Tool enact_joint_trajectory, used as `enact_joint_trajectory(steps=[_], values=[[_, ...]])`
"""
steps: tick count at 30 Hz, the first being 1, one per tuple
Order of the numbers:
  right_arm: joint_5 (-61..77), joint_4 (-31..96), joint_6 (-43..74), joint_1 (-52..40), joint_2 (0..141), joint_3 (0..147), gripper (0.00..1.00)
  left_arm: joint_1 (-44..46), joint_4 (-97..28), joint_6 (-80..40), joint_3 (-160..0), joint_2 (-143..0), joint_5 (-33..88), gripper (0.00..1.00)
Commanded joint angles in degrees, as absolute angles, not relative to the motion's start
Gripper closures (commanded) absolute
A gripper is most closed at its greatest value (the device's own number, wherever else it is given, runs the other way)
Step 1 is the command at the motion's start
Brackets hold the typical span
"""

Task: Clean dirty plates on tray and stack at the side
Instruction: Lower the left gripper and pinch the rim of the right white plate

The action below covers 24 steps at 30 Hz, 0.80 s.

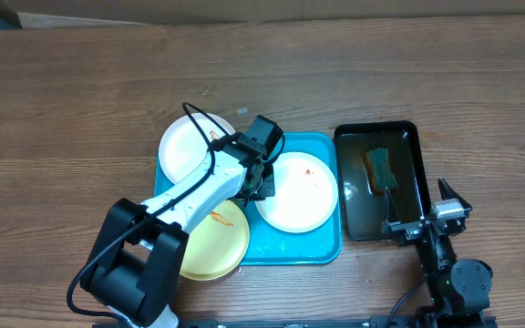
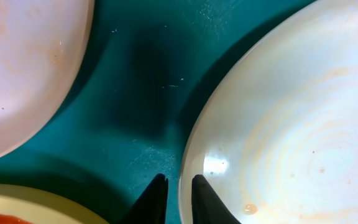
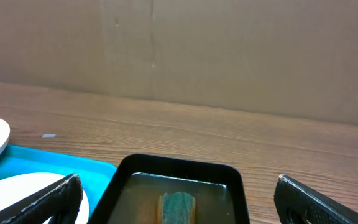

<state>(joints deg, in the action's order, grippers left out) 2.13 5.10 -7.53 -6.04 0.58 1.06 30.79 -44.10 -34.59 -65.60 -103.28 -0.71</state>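
Left hand (image 2: 178, 180): fingers drawn near together astride the rim of the right white plate (image 2: 278, 124); we cannot tell whether they bite. Risk: so thin an edge hold may let the plate slip or tip on lifting and knock its neighbours. Right hand (image 3: 178, 183) spread above the black tray (image 1: 340, 182). Count: three plates on the turquoise tray (image 1: 290, 257), two white and one yellow plate (image 1: 217, 241); one sponge (image 1: 378, 169); two trays.

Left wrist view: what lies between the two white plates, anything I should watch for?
Only bare, shadowed tray separates the left plate from the right plate; nothing lies on that strip in the left wrist view.
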Motion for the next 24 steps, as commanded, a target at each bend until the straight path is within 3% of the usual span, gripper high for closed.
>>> enact_joint_trajectory(steps=[1, 24], values=[[2.04, 4.69, -7.53, -5.98, 0.23, 0.45, 0.0, 31.2, -43.9, -34.72, -65.01, -103.77, -1.5, 0.82], [2.04, 4.69, -7.53, -5.98, 0.23, 0.45, 0.0, 31.2, -42.81, -34.72, -64.05, -103.79, -1.48, 0.84]])
